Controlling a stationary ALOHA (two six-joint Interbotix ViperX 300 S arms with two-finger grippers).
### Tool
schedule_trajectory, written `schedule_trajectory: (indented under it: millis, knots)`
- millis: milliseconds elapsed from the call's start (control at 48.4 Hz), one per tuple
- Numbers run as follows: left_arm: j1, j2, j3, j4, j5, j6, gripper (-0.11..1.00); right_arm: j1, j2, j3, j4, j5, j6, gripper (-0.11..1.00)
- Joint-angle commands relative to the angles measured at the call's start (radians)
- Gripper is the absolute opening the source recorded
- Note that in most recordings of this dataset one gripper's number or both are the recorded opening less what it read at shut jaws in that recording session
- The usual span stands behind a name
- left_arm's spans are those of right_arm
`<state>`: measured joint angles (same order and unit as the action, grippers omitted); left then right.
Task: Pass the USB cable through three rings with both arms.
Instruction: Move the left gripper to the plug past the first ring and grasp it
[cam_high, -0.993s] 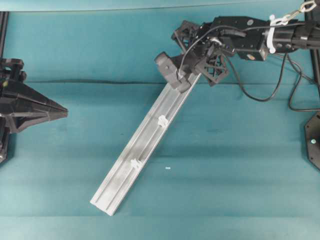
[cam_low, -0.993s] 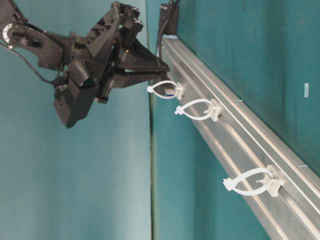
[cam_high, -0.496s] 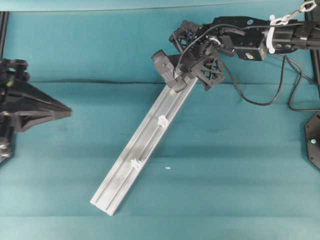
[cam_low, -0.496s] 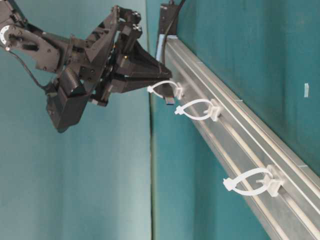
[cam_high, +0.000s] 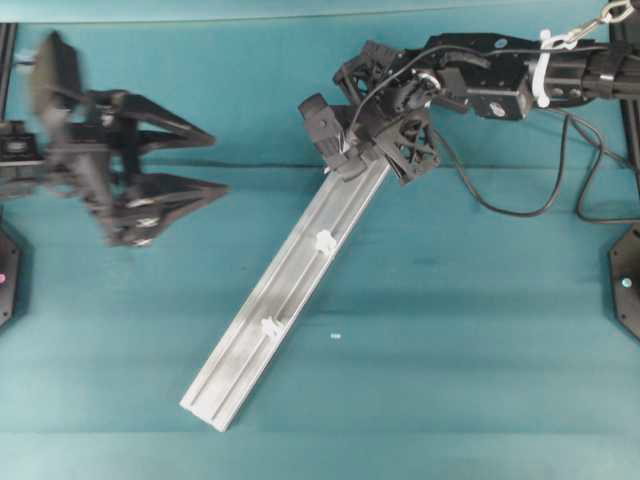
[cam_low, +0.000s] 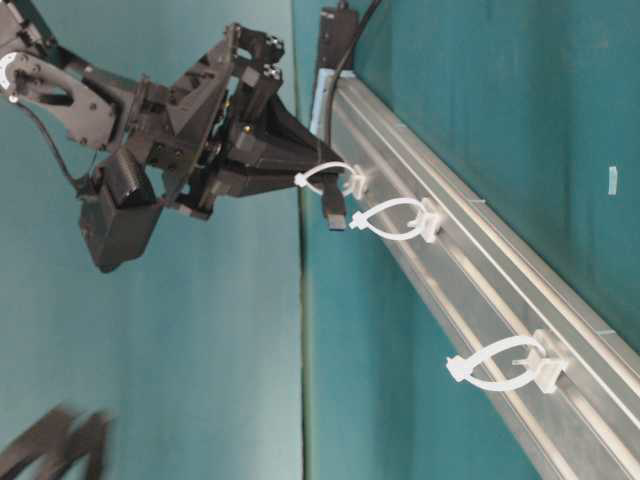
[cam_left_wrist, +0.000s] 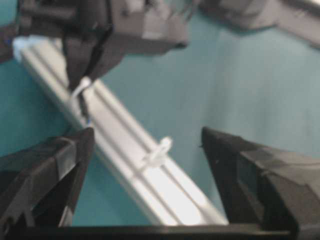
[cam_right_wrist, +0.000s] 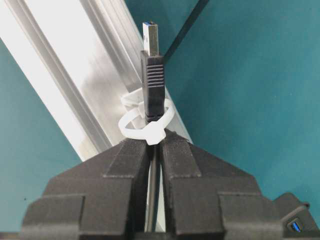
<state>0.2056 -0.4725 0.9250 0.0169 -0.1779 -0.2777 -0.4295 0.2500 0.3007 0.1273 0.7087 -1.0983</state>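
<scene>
The silver rail lies diagonally on the teal table with three white rings on it. My right gripper is shut on the USB cable just behind its black plug. The plug pokes through the first ring at the rail's upper end and hangs short of the second ring. The third ring sits further down. My left gripper is open, blurred, left of the rail with nothing between its fingers. In the left wrist view, the second ring shows between them.
A black hub bar stands at the rail's upper end beside my right gripper. The cable's slack loops over the table at the right. A tiny white scrap lies right of the rail.
My left gripper has opened wide and swung right toward the rail. My right gripper has pushed the plug further through the first ring.
</scene>
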Motion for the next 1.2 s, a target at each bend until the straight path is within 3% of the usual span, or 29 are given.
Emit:
schedule_trajectory:
  millis: [0,248,558,786,1179]
  knots:
    - [0.021,0.066,-0.028,0.003,-0.043,-0.002,0.95,0.008,-0.008,-0.006,0.006,-0.005,-0.009,0.09]
    - [0.078,0.293,-0.086,0.003,-0.172,0.002,0.93,0.008,-0.008,-0.006,0.006,-0.003,-0.009,0.09]
    - [0.084,0.532,-0.167,0.003,-0.291,0.008,0.93,0.008,-0.008,-0.005,0.025,-0.006,-0.009,0.09]
    - [0.084,0.627,-0.219,0.003,-0.377,0.008,0.93,0.006,-0.008,-0.002,0.025,-0.006,-0.009,0.09]
    - [0.078,0.706,-0.265,0.003,-0.374,-0.020,0.93,0.002,-0.008,-0.005,0.025,-0.008,-0.008,0.09]
